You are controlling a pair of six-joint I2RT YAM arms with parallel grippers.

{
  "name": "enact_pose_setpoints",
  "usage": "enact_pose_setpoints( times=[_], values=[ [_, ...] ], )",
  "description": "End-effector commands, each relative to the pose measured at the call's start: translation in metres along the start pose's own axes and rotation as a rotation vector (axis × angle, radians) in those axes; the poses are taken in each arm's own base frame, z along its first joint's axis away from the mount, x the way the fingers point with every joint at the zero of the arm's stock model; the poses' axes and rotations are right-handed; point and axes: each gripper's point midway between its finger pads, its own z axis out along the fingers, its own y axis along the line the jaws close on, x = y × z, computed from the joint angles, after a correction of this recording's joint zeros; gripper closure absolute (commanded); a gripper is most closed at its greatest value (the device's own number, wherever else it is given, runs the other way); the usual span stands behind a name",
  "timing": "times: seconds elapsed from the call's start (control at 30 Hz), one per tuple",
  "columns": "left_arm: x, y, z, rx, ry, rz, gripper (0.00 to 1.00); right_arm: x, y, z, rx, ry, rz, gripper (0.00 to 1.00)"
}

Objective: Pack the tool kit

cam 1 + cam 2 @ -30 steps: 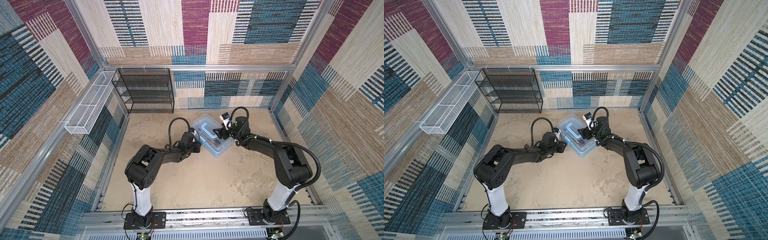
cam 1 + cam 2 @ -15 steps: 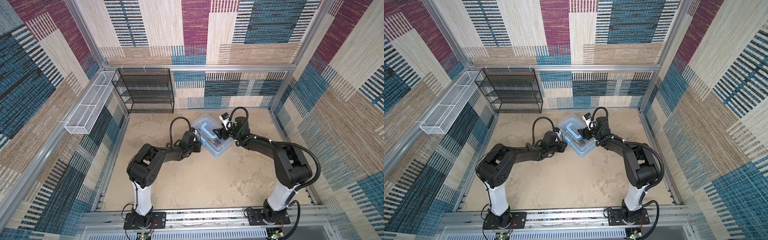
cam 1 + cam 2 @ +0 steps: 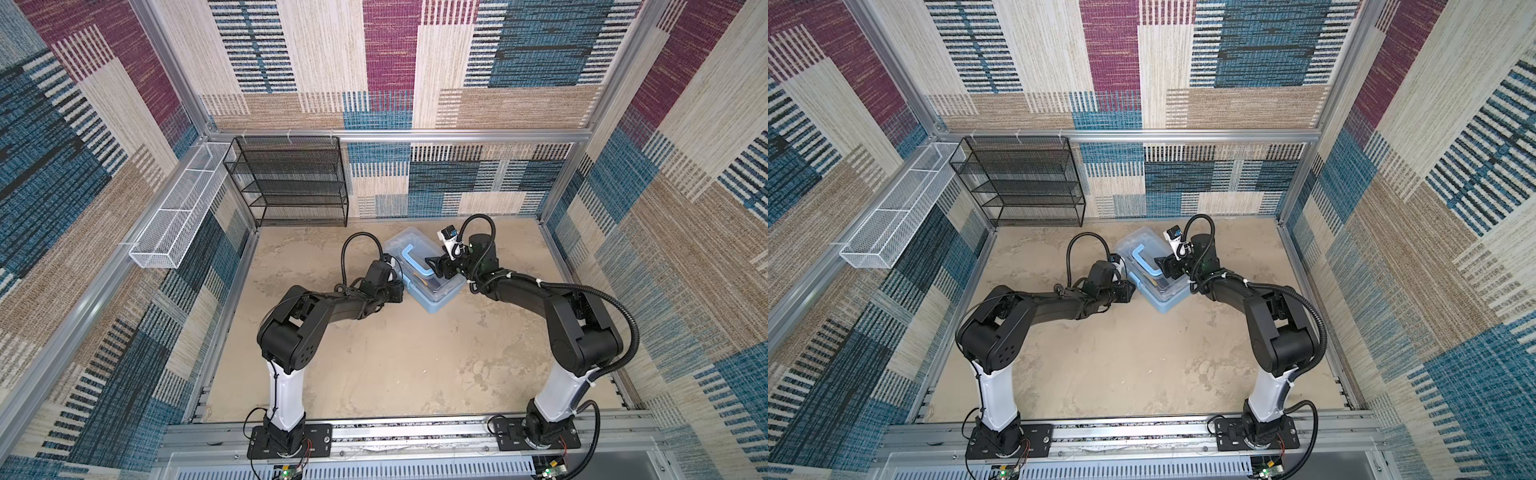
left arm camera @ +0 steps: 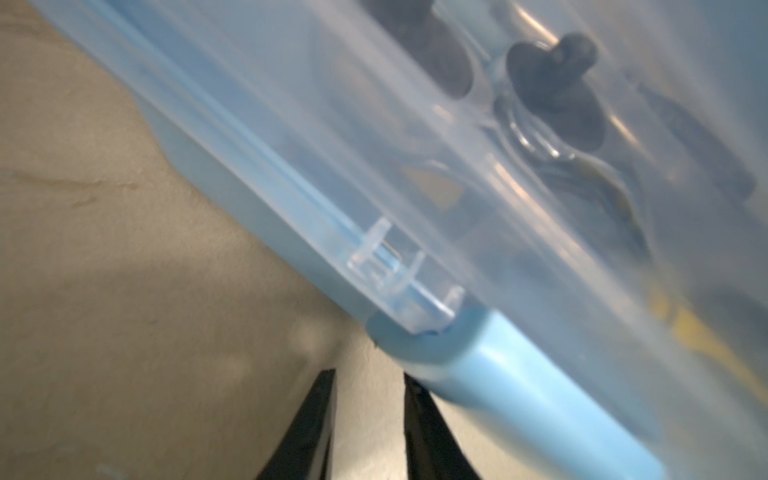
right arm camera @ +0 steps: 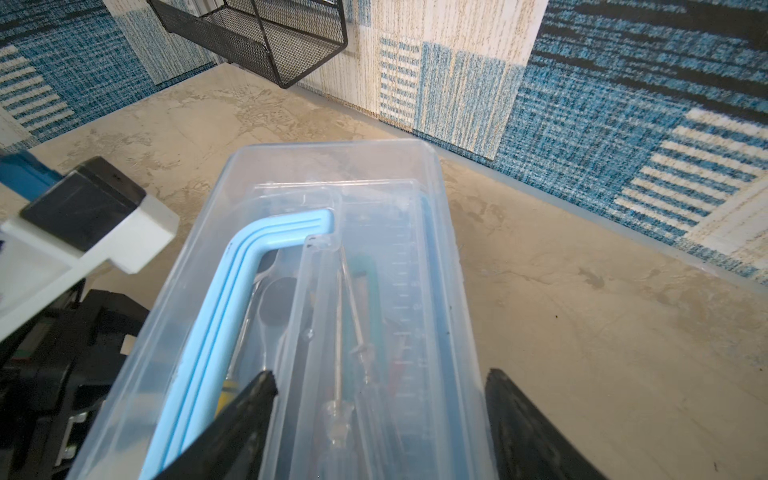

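Left gripper [image 4: 368, 374] sits low at the case's side by the blue latch [image 4: 478, 365], jaws narrowly apart, nothing between. Tool kit case [image 3: 440, 297] is on the table [image 3: 395, 357], centre-back, lid on, tools inside. Right gripper [image 5: 378, 374] is over the lid beside the handle [image 5: 216, 332], jaws spread wide.

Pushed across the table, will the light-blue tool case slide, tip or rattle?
The tool case sits low and flat, so it probably slides rather than tips. The tools lying under the clear lid would likely rattle and shift.
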Motion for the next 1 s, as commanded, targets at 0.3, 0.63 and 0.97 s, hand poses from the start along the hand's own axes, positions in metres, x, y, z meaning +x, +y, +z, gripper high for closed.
enact_pose_setpoints(
  times=[0.3, 0.63, 0.97],
  values=[
    [-0.025, -0.010, -0.030, 0.044, -0.156, 0.012, 0.68, 0.054, 0.021, -0.016, -0.044, 0.278, 0.216, 0.22],
    [-0.021, 0.000, -0.054, -0.010, -0.167, 0.048, 0.67, -0.024, 0.005, -0.042, 0.056, 0.111, 0.204, 0.08],
    [-0.017, 0.019, -0.084, -0.115, -0.189, 0.105, 0.65, -0.090, -0.022, -0.101, 0.281, -0.121, 0.096, 0.00]
  ],
)
